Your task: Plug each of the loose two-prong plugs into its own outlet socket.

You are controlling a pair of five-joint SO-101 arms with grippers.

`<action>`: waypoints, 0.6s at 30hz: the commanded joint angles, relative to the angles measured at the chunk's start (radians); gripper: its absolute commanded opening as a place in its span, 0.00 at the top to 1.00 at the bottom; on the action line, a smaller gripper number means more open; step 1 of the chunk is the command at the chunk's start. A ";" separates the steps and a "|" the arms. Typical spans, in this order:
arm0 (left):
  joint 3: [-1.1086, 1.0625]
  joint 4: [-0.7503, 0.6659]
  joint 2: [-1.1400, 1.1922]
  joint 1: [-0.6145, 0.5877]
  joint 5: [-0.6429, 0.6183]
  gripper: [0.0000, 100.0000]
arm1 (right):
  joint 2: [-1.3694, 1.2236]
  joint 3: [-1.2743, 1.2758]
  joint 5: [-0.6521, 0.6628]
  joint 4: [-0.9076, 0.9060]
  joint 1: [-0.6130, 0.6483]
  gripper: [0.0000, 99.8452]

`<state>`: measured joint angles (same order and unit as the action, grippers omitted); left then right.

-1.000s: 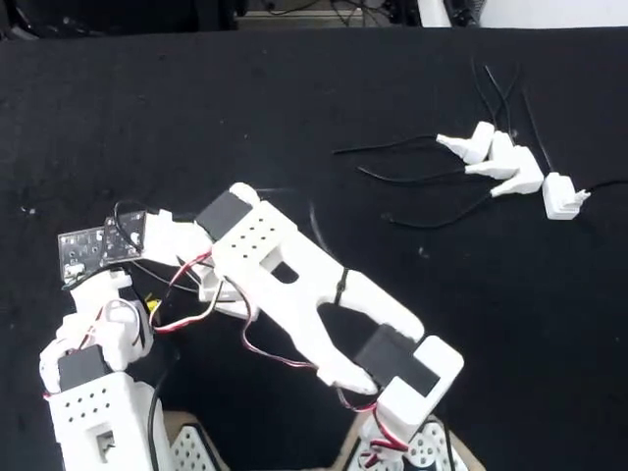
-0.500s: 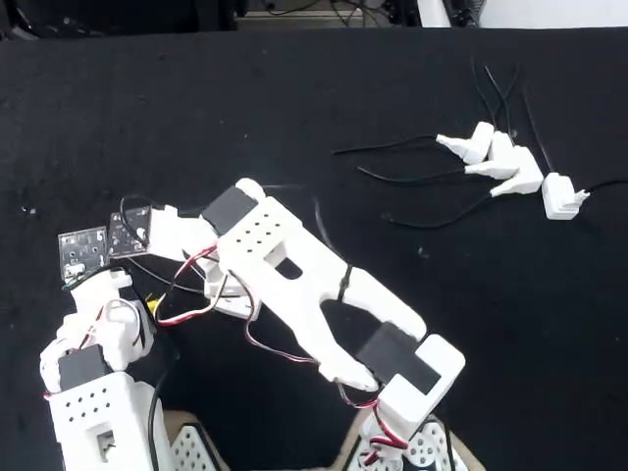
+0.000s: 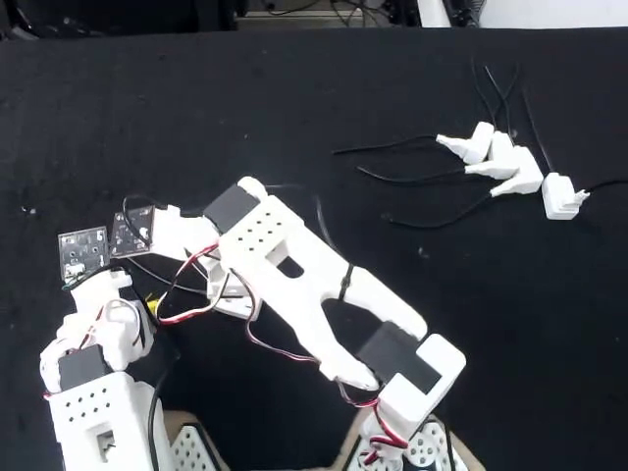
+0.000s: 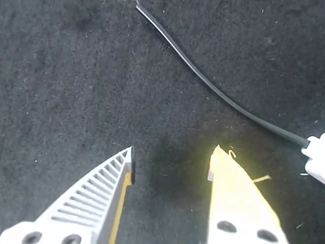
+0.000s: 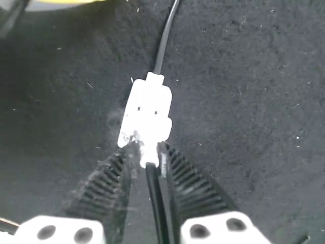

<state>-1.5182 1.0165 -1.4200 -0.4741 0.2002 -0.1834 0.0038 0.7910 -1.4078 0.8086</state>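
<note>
My right tool (image 5: 147,152) is pinched narrow on the tail of a white plug (image 5: 146,114) that is held above the black surface (image 5: 254,76), with the plug's cord running between the fingers. My left tool (image 4: 170,157) stands wide beside a black cord (image 4: 203,81). Other loose plugs (image 3: 496,159) lie close together.

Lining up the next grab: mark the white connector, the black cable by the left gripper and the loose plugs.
white connector (image 5: 147,112): right wrist view, body centre.
black cable (image 4: 203,79): left wrist view, mid-length.
loose plugs (image 3: 502,160): high view, middle plug's body.
</note>
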 commanded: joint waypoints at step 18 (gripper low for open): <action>0.005 0.003 -0.008 -0.005 0.011 0.75 | 0.013 0.050 0.011 0.038 -0.014 0.99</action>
<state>-1.5182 1.0165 -1.4200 -0.4741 0.2002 -0.1849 0.0575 0.7910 -1.3755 0.8055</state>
